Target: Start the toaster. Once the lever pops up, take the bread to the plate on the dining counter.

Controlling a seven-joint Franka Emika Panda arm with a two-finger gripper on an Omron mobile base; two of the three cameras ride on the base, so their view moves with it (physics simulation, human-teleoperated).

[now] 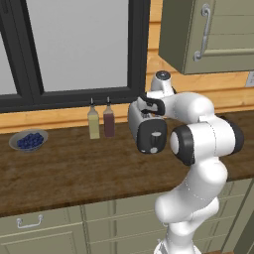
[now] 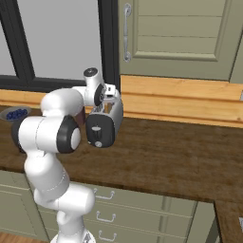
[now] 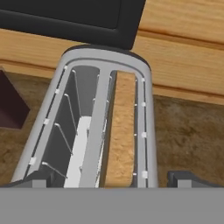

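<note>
Wood-grain brown counter (image 1: 74, 168) carries the rounded silver-grey metal toaster (image 1: 149, 130) with its black end panel in plain view, pale tan bread slice (image 3: 120, 131) sunk in one slot, two-finger gripper (image 3: 111, 178) spread wide just above, holding nothing.

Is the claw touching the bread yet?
Apart. In the hand view the open claw has a finger on each side of the toaster, clear of the bread in its slot.

Toaster with bread loaded

We see the silver-grey toaster (image 3: 103, 70) upright on the tabletop (image 1: 74, 168), the bread (image 3: 120, 131) standing in its right slot.
</note>
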